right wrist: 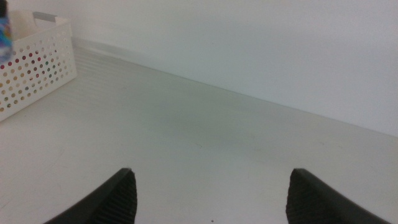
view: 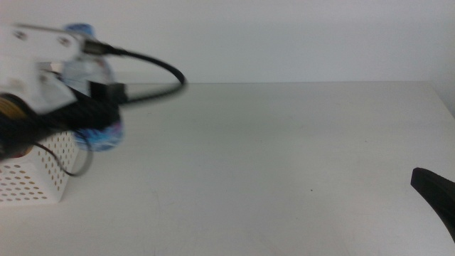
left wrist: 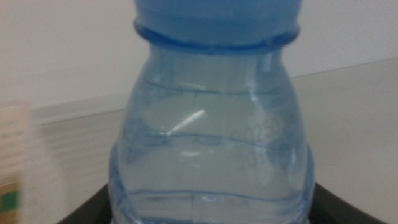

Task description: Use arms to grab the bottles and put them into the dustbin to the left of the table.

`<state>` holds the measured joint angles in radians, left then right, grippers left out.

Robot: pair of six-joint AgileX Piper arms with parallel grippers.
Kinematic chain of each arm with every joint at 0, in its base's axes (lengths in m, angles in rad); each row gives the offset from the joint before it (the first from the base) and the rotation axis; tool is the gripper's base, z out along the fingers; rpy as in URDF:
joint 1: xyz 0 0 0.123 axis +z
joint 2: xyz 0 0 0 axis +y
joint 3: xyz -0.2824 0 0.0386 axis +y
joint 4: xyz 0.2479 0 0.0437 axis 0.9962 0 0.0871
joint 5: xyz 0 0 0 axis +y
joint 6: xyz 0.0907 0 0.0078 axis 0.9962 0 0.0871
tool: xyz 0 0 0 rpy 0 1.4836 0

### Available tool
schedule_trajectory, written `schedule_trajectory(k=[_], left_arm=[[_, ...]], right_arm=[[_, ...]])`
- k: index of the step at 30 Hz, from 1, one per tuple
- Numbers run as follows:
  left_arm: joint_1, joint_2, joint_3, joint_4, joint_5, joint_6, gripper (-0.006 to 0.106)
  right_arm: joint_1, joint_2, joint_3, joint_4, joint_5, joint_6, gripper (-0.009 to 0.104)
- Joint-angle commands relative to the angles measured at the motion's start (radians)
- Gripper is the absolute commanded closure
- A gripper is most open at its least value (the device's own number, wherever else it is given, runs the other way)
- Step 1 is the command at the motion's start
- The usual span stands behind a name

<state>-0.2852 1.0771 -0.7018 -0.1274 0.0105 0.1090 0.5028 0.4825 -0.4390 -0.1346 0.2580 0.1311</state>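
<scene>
Between the left gripper's (view: 96, 114) fingers sits the water bottle (left wrist: 211, 149), clamped below its shoulder and held clear of the surface (view: 270, 156). Blue cap up, bottle roughly upright; middle view is motion-blurred, so exact tilt not readable. Bin (view: 39, 167) lies just below and beside the fingers, at the near left of the surface; bottle appears to hang near the bin's right wall, not clearly over the opening.

Left wrist view: bottle fills the frame, dark fingers show only as slivers either side of its body. Clear plastic, thin-walled by the look of it, some liquid inside.

Right gripper (right wrist: 211, 193): fingers spread wide, nothing between them, waiting raised at the near right, well apart from the bin. Bin visible far off in its wrist view.

No can or tea bottle visible in any view; bin contents only partly visible.

Risks, as judged:
- Release before the bottle is over the opening: it strikes the rim or wall and rolls off across the surface.
- Fast swing (blur suggests speed): smooth bottle could slip or pivot in the fingers.
- Trailing cable (view: 153, 75) near the bin could snag its rim.
- Low carry: bottle base could knock the bin sideways.
</scene>
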Motion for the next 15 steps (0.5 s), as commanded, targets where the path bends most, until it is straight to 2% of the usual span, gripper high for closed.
schedule_trajectory(k=[1, 6, 15], left_arm=[[0.052, -0.052, -0.086, 0.006, -0.011, 0.0, 0.081], [0.152, -0.046, -0.214, 0.004, 0.239, 0.018, 0.081], [0.277, -0.008, -0.352, 0.004, 0.362, 0.052, 0.081]], right_arm=[[0.004, 0.009, -0.034, -0.014, -0.073, -0.01, 0.032], [0.004, 0.009, -0.034, -0.014, -0.073, -0.01, 0.032], [0.004, 0.009, -0.034, -0.014, -0.073, -0.01, 0.032]])
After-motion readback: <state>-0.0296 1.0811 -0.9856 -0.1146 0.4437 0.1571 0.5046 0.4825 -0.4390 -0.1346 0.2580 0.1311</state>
